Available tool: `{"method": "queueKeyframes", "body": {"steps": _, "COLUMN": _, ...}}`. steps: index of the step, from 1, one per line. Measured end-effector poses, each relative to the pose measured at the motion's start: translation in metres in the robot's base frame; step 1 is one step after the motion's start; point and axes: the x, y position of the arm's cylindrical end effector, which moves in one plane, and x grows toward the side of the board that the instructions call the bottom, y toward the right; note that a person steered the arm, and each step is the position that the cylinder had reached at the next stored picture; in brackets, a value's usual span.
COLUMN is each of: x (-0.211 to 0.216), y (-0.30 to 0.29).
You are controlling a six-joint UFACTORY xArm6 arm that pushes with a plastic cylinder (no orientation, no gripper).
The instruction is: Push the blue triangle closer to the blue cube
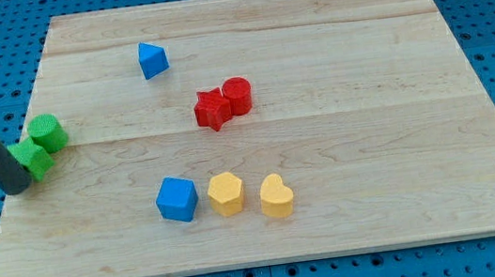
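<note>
The blue triangle [153,59] lies near the view's top, left of centre. The blue cube [176,199] sits lower down, well below the triangle, left of two yellow blocks. My tip [19,188] rests at the board's left edge, touching the lower green block [34,158]. It is far left of both blue blocks.
A green cylinder [47,132] sits just above the green block. A red star-like block [213,110] and a red cylinder [237,95] touch near the centre. A yellow hexagon [226,194] and a yellow heart [275,196] lie right of the blue cube. The wooden board [365,96] rests on blue pegboard.
</note>
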Motion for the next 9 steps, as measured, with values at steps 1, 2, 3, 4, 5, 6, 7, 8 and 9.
{"method": "queueKeyframes", "body": {"steps": 1, "x": -0.013, "y": 0.031}}
{"method": "queueKeyframes", "body": {"steps": 2, "x": -0.025, "y": 0.058}}
{"method": "queueKeyframes", "body": {"steps": 3, "x": -0.047, "y": 0.059}}
{"method": "queueKeyframes", "body": {"steps": 4, "x": -0.067, "y": 0.064}}
{"method": "queueKeyframes", "body": {"steps": 5, "x": -0.079, "y": 0.141}}
{"method": "queueKeyframes", "body": {"steps": 6, "x": -0.129, "y": 0.233}}
{"method": "queueKeyframes", "body": {"steps": 7, "x": -0.171, "y": 0.273}}
{"method": "queueKeyframes", "body": {"steps": 8, "x": -0.202, "y": 0.270}}
{"method": "queueKeyframes", "body": {"steps": 9, "x": -0.217, "y": 0.246}}
